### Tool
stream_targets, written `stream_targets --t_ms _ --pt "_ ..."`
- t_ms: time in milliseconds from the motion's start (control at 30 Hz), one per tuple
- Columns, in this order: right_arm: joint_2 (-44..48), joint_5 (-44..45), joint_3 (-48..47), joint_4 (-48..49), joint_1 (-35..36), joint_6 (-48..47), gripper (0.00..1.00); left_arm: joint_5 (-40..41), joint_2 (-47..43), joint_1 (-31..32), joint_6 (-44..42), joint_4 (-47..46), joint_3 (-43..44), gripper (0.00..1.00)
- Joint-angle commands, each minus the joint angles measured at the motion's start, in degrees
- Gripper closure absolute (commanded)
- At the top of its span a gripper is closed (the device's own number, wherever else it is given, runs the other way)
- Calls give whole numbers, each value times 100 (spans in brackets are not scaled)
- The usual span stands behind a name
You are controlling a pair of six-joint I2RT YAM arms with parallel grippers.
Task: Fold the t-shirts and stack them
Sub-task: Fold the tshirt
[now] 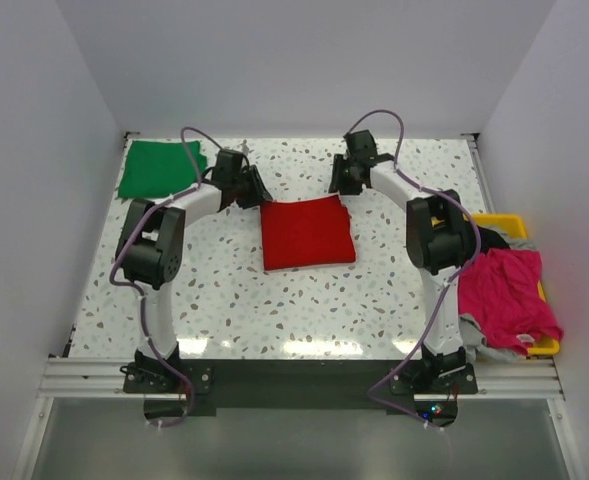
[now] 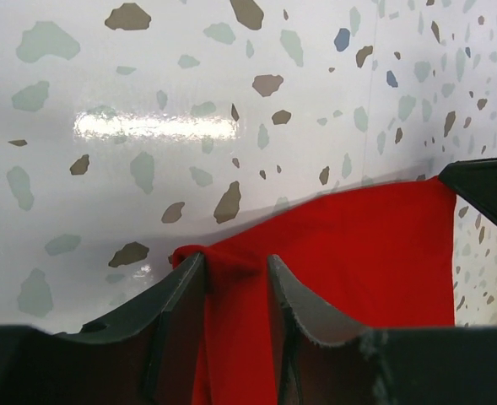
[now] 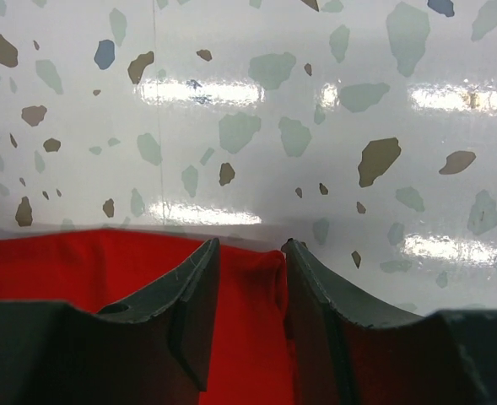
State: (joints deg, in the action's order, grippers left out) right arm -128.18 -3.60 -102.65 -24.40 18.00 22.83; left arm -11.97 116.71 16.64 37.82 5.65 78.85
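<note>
The folded bright red cloth t-shirt (image 1: 307,233) lies at frame centre on the white speckled table (image 1: 274,310). The left gripper (image 2: 235,266) is closing on its upper-left corner. The right gripper (image 3: 251,249) is closing on its upper-right corner. The folded deep green cloth t-shirt (image 1: 159,168) lies at upper left, well apart.

1. No text, label, brand, number or sign can be read in any of the three views.
2. The red t-shirt (image 1: 307,233) shows plain cloth with no print or tag.
3. The green t-shirt (image 1: 159,168), far left of the red t-shirt, is plain as well.
4. The counter (image 1: 274,300) around the red t-shirt bears only speckles, no marks that can be read.
</note>
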Motion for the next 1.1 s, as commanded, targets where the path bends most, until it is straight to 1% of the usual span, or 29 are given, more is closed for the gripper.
stream_targets --t_ms 0,100,233,267,300,333,367,400,500,633,867,967,1067 --pt "-84 43 -203 103 28 11 59 36 63 32 -144 41 219 62" --pt "-154 104 -316 -64 20 20 61 54 107 41 -126 41 219 66" --pt "-128 96 -229 -38 20 46 64 63 151 58 -91 24 219 72" --pt "-128 70 -229 -38 28 55 66 54 159 58 -82 15 219 76" --pt "-128 78 -229 -47 28 46 72 54 168 67 -73 15 227 79" --pt "-111 70 -229 -56 28 64 76 37 160 67 -56 6 227 81" --pt "-76 70 -186 -47 28 81 82 37 151 76 -56 -2 227 86" --pt "-41 78 -168 -47 28 81 90 28 142 85 -56 -3 227 89" --pt "196 113 -19 -3 28 108 100 63 54 93 -56 15 210 95" --pt "600 254 140 -38 19 99 100 115 -208 93 -64 -11 105 99" --pt "1584 474 824 58 28 99 100 238 -710 146 -91 -20 -45 99" --pt "1857 605 1088 67 28 108 100 283 -851 207 -108 -29 -80 99" --pt "1963 790 1317 23 11 116 100 256 -808 260 -135 -64 -10 99"
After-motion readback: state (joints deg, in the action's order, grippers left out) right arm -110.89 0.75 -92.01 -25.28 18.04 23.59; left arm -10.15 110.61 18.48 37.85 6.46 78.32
